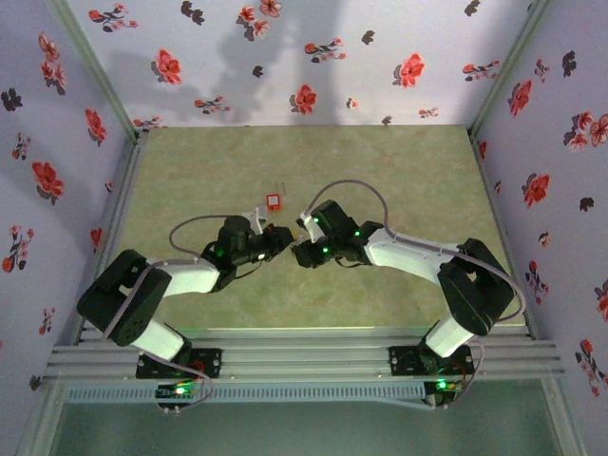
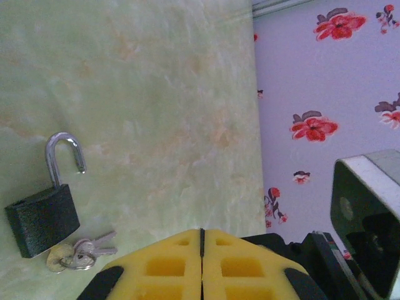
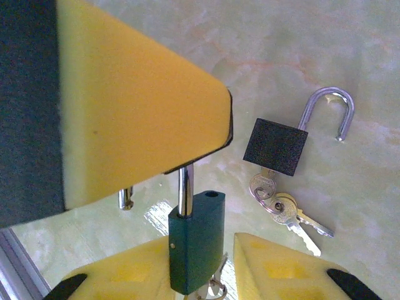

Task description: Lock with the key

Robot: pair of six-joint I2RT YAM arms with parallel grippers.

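**Green padlock hangs between both grippers, shackle open**

Closest to my right wrist lens is a big yellow pad of the left gripper [image 2: 201, 240], whose jaws are pressed together with no gap. The shackle [image 3: 185, 184] of the green padlock [image 3: 195, 240] runs up under that pad, but I cannot tell whether it is pinched there. Below it my right gripper [image 3: 200, 247] straddles the padlock body. One pad looks to be against the body and a sliver of space shows on the other side, so I cannot say whether it is clamped.

I take the key [image 3: 214, 289] to be the bit of silvery metal hanging under the body, between the right jaws and mostly hidden. The padlock stands upright with the key at its bottom end, so the right arm is nearer the key and the left arm is nearer the shackle. The shackle's free leg is swung aside, clear of its hole in the body's top.

The right wrist view gives me that detail. Overhead I get the layout: the grippers meet mid-table, and a red padlock [image 1: 273, 201] sits just on their far side. Both wrist views show that same padlock [image 3: 278, 147] as black, lying flat on the table [image 1: 380, 171], shackle open, with a ring of keys [image 3: 287, 212] touching it.
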